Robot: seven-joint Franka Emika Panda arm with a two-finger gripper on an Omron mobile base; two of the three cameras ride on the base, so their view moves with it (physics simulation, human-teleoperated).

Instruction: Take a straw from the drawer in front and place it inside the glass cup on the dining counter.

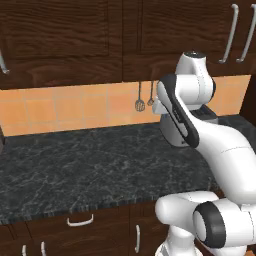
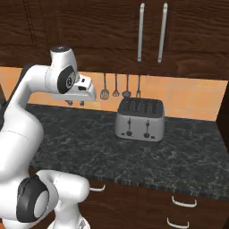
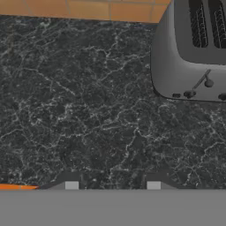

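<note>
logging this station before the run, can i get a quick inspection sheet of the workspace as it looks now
surface: black speckled counter, bare in front of the arm.
job's things: drawer under the counter is shut; straw, glass cup, dining counter nothing seen.
clutter: silver toaster on the counter; utensils hanging on the orange tile wall.
grippers: gripper hovers above the counter, fingers apart, holding nothing.
cables: nothing seen.
surroundings: dark wood cupboards above.
</note>
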